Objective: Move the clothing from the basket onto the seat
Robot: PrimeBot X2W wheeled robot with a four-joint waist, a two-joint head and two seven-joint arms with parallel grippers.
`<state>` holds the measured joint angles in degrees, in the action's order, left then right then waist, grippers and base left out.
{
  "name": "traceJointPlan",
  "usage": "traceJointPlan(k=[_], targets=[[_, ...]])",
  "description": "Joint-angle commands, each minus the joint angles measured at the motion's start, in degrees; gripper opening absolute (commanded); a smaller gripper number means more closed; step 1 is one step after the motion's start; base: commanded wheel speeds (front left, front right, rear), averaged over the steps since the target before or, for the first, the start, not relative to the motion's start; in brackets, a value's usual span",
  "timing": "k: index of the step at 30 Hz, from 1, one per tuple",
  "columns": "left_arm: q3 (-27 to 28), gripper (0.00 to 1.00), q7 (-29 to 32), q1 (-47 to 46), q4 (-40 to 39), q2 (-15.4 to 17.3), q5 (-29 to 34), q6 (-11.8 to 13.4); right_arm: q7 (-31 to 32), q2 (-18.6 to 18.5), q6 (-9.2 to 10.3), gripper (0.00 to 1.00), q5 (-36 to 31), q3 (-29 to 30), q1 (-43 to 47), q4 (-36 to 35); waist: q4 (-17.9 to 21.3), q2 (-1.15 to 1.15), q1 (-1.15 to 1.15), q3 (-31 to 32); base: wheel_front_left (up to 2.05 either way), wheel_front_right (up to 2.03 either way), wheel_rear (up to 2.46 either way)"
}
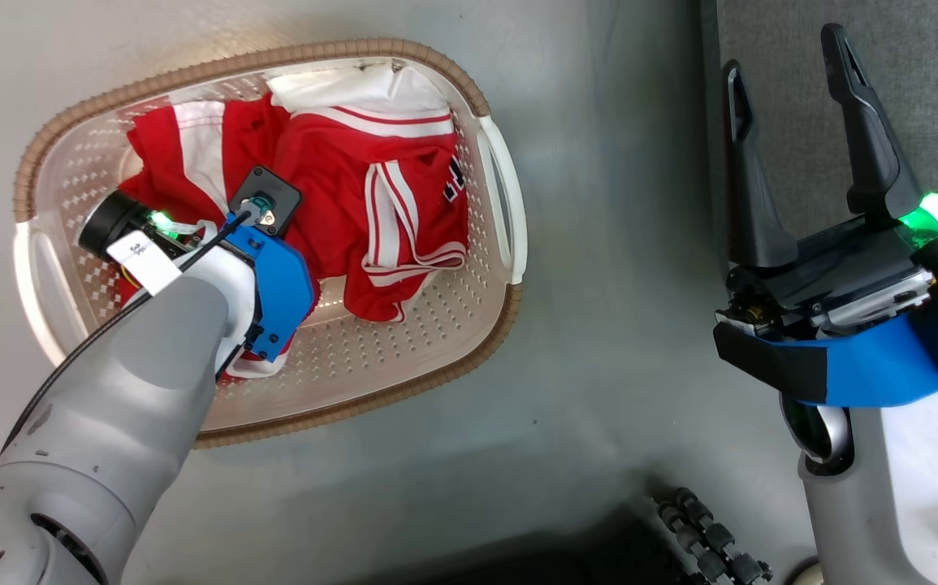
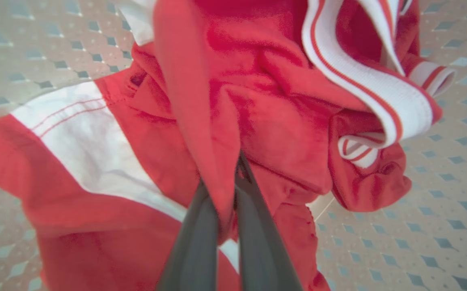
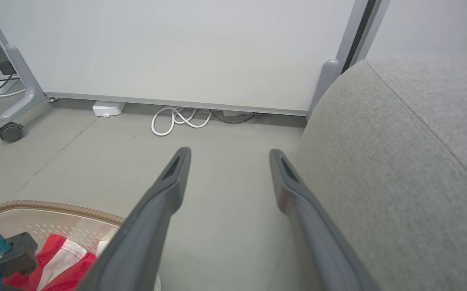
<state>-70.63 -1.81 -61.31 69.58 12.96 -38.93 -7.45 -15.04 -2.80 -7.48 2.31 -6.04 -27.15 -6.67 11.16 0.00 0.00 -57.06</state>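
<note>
The clothing is soft, matt cloth; the basket, smooth perforated plastic with a ribbed woven-look rim; the seat, coarse fabric; the floor, smooth, faintly sheened.

Count, all views:
- cream-white perforated plastic oval basket, brown woven-look rim: 1
- red soft-fabric garment with white stripes: 1
- grey fabric-upholstered seat cushion: 1
- grippers: 2, the left gripper and the right gripper, each with 2 long dark fingers
- coiled white cable: 1
- black caster wheel: 1
- flat white box: 1
</note>
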Motion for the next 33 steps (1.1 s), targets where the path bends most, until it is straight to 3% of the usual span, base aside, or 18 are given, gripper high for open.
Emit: traceJointPlan(k=[1, 16, 25, 33], targets=[[-0.37, 0.00, -1.07, 0.12, -0.19, -0.22, -0.48, -0.03, -0.22, -0.17, -0.03, 1.00, -0.20, 0.08, -0.97, 0.32, -0.65, 0.00, 0.00, 1.24, 0.00, 0.00, 0.00], [-1.80, 0.00, -10.88, 4.42, -1.60, -3.05, -4.31, -0.03, -0.22, -0.17, -0.03, 1.00, -0.58, -0.19, 0.03, 3.79, -3.24, 0.00, 0.00, 11.81, 0.00, 0.00, 0.00], [-1.58, 0.00, -13.33, 7.12, -2.47, -4.20, -5.86, -0.03, -0.21, -0.18, -0.03, 1.00, -1.02, 0.62, 2.17, 5.96, -5.40, 0.00, 0.00, 18.60, 0.00, 0.00, 0.00], [4.55, 0.00, -13.46, 10.11, -9.28, -3.15, -3.39, 0.44, -0.22, -0.18, -0.03, 1.00, -1.17, 1.76, 4.95, 7.72, -7.87, 0.00, 0.00, 25.63, 0.00, 0.00, 0.00]])
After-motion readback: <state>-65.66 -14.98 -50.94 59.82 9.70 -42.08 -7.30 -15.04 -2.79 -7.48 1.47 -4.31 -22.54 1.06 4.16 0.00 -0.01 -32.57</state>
